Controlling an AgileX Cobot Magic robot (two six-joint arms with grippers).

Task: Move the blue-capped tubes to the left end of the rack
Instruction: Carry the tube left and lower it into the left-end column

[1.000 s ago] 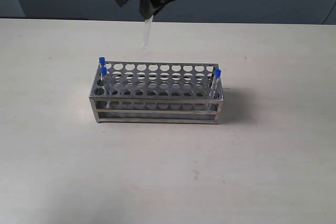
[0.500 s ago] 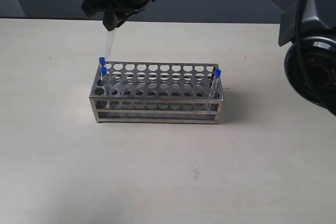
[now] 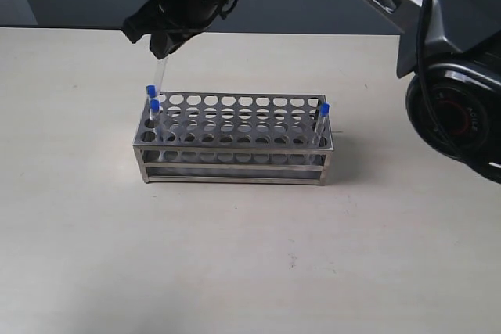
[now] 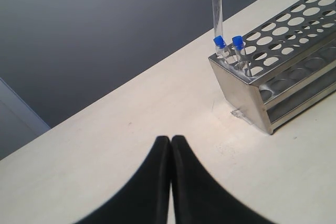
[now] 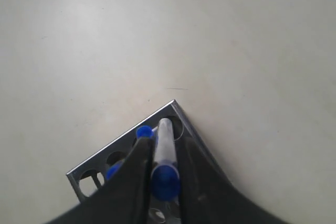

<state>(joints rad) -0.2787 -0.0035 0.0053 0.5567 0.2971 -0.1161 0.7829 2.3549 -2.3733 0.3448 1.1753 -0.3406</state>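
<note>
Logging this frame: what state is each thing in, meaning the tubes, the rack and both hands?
right hand: shut on a tube, above the rack's left end
held blue-capped tube: near upright, tip over the left end, not seated
two left-end tubes: seated in holes
right-end tube: seated, not yet moved
rack: standing level, most holes empty
left hand: shut, empty, apart from the rack
</note>
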